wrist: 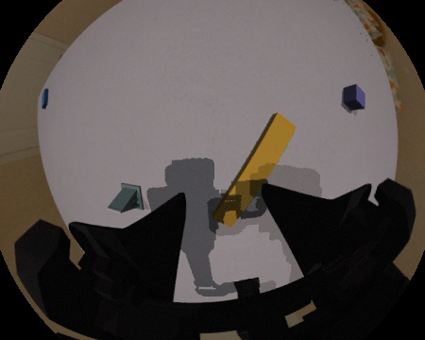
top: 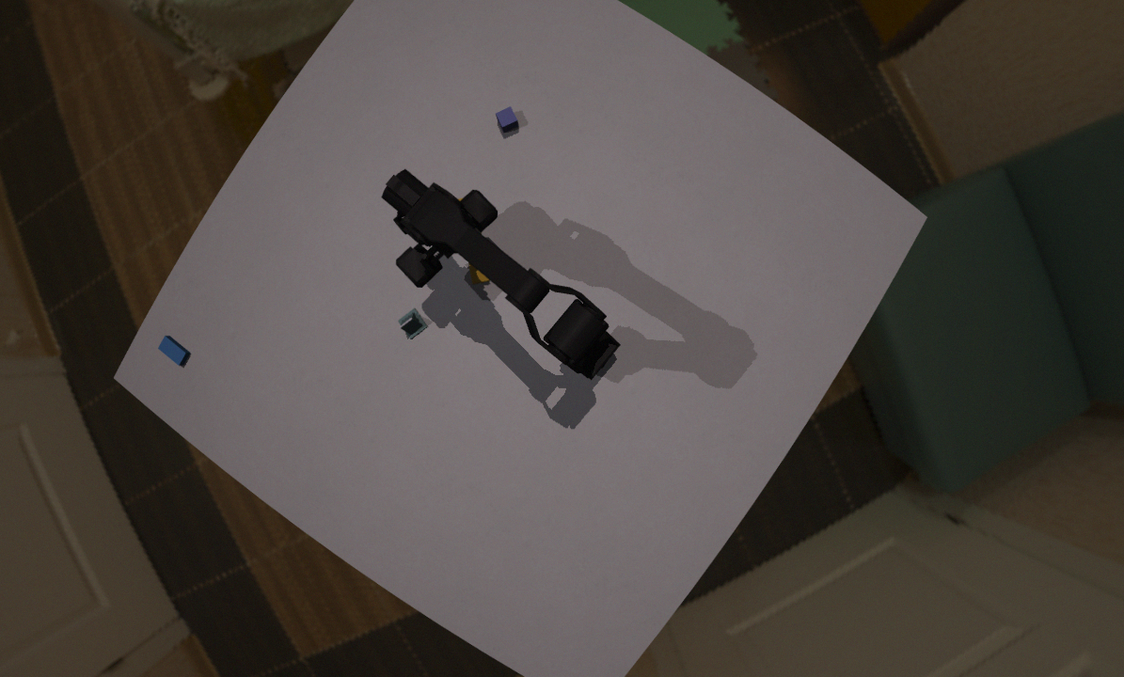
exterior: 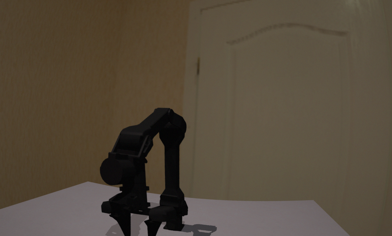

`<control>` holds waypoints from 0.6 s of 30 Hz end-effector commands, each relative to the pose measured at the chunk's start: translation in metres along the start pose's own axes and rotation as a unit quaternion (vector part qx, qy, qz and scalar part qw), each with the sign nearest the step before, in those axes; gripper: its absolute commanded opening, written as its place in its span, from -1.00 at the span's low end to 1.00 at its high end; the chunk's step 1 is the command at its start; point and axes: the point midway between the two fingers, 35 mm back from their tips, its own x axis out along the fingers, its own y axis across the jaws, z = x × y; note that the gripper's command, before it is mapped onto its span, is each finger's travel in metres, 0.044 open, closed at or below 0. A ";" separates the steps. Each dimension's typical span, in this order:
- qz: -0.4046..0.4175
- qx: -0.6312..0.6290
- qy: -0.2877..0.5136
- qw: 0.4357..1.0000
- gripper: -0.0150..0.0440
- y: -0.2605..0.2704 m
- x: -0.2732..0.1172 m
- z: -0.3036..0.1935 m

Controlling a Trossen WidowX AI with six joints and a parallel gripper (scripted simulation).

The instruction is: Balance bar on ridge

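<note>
The yellow bar (wrist: 264,158) (top: 481,275) lies flat on the table, slanting up to the right in the wrist view, its near end in shadow. The arm hides most of it in the top view. The small teal ridge (wrist: 126,198) (top: 412,324) stands apart from the bar, left of the fingers in the wrist view. My gripper (wrist: 225,194) (exterior: 139,233) is open and points down above the bar, with nothing held. The bar's near end shows between and just past the fingertips in the wrist view. Bar and ridge are not visible in the exterior view.
A purple cube (top: 507,118) (wrist: 353,97) stands beyond the bar, on the right in the wrist view. A blue block (top: 174,350) (wrist: 44,98) lies near the table's left corner in the top view. The arm's shadows fall across the bar and table.
</note>
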 end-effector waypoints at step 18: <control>-0.072 0.287 0.021 0.955 0.58 -0.053 -0.004 0.021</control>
